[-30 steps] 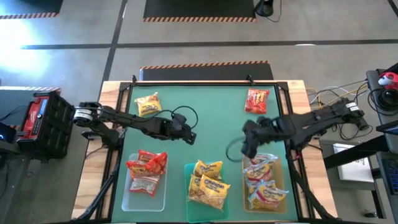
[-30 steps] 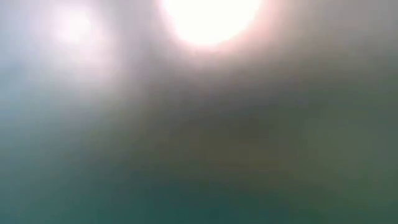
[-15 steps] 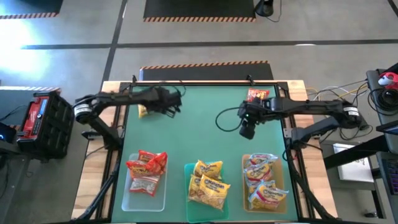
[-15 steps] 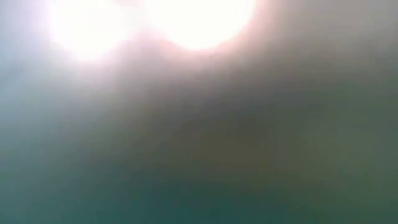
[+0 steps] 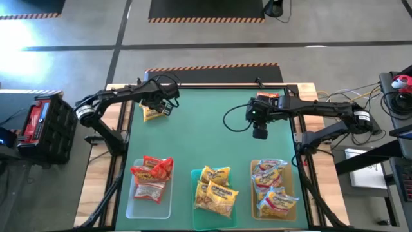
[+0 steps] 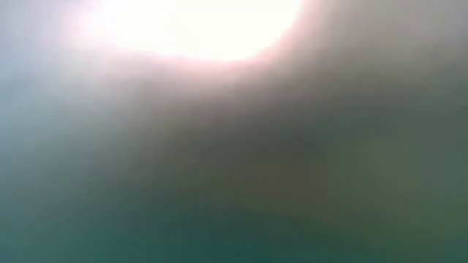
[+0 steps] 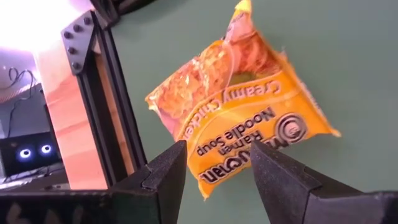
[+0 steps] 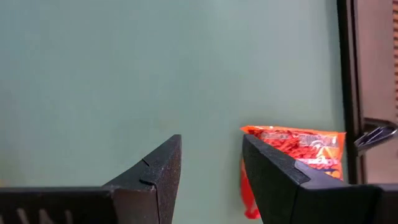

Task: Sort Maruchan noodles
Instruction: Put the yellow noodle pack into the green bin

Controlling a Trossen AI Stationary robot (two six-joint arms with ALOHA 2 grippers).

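Your left gripper (image 5: 162, 103) hovers over the far left corner of the green bench (image 5: 206, 129), its jaws parted and empty above a yellow Creamy Chicken packet (image 7: 249, 121) that lies flat by the black frame rail (image 7: 102, 93). Nearer you on the left, the clear tray (image 5: 149, 201) holds red packets (image 5: 152, 169). In the middle, the teal tray (image 5: 212, 219) holds yellow packets (image 5: 215, 187). To the right, the amber tray (image 5: 291, 193) holds white-and-red labelled packets (image 5: 271, 187). Your right gripper (image 5: 260, 127) sits toward the far right, jaws parted with nothing held, close beside a lone red packet (image 8: 298, 149) lying near the bench's right edge.
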